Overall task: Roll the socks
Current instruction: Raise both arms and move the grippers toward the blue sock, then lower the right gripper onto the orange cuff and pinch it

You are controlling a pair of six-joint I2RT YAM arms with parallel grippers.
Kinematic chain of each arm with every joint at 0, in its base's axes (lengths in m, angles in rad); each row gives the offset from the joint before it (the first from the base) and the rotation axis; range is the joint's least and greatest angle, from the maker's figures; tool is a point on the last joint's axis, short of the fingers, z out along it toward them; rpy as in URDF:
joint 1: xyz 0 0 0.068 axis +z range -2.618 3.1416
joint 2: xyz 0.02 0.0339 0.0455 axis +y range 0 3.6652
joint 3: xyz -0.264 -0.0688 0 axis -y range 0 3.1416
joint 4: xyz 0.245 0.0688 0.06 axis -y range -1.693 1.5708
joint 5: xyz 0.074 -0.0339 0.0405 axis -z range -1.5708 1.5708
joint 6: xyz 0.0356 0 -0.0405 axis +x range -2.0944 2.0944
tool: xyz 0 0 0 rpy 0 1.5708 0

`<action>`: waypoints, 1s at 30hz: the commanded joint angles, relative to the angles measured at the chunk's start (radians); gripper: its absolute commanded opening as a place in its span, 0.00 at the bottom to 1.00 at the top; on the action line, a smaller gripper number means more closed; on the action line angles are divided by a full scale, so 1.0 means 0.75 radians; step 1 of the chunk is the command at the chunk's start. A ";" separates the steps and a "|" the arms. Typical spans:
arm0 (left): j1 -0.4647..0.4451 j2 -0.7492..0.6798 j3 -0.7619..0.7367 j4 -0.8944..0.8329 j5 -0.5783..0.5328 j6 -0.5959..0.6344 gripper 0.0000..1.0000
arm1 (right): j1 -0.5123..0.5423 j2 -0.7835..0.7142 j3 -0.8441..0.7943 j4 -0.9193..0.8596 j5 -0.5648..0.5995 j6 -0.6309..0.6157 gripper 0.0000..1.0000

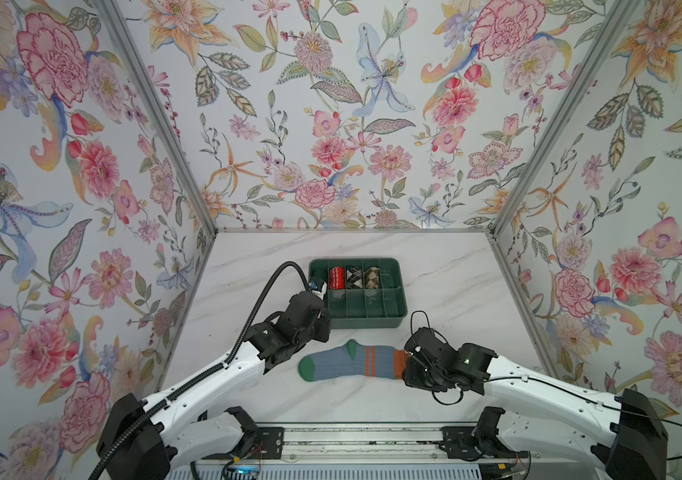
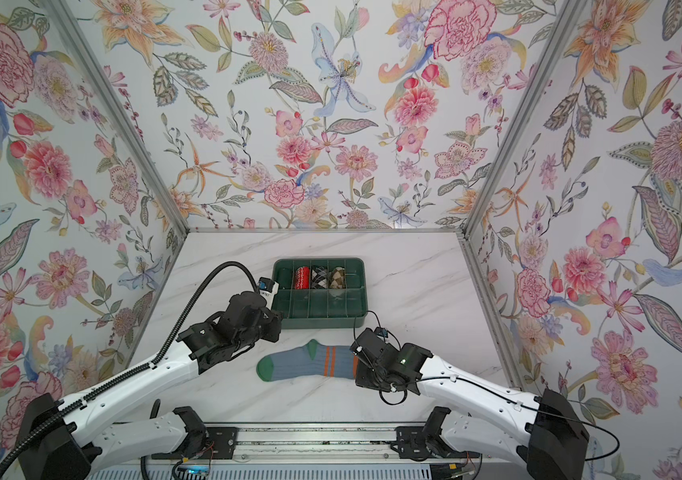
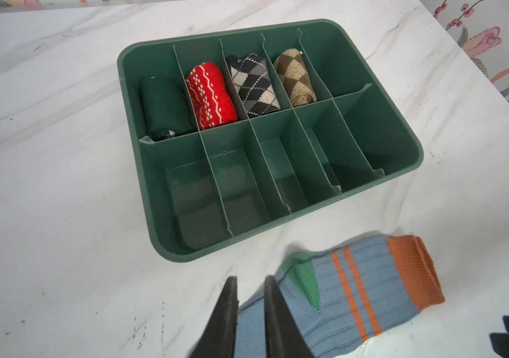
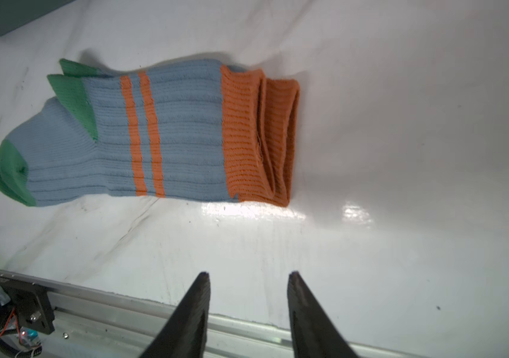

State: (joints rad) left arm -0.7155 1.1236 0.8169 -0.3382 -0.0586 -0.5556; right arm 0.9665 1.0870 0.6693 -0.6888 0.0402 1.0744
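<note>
The white marble table (image 1: 455, 282) spreads under me. On it lie the socks (image 1: 351, 365), flat, and near them a green divided tray (image 1: 366, 323).

Bright even light; white glare on tabletop (image 4: 355, 214)

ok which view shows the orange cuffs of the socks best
The right wrist view: the orange cuffs lie whole and unobstructed, with their stacked layers visible. The left wrist view shows them whole too, but smaller and slanted. In both top views the right arm hides most of them.
</note>
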 commanded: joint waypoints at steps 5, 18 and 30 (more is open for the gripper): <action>0.078 -0.005 0.038 -0.064 0.176 0.097 0.14 | 0.004 0.128 0.042 0.122 0.078 0.075 0.44; 0.119 0.027 0.058 -0.064 0.244 0.150 0.09 | -0.061 0.238 0.056 0.131 0.143 0.085 0.41; 0.132 0.013 0.033 -0.055 0.250 0.127 0.08 | -0.146 0.233 -0.003 0.109 0.127 0.047 0.41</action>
State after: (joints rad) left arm -0.6315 1.1397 0.8387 -0.3668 0.1097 -0.4675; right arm 0.8673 1.2629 0.6830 -0.5877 0.1238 1.1187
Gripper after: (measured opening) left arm 0.085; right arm 0.410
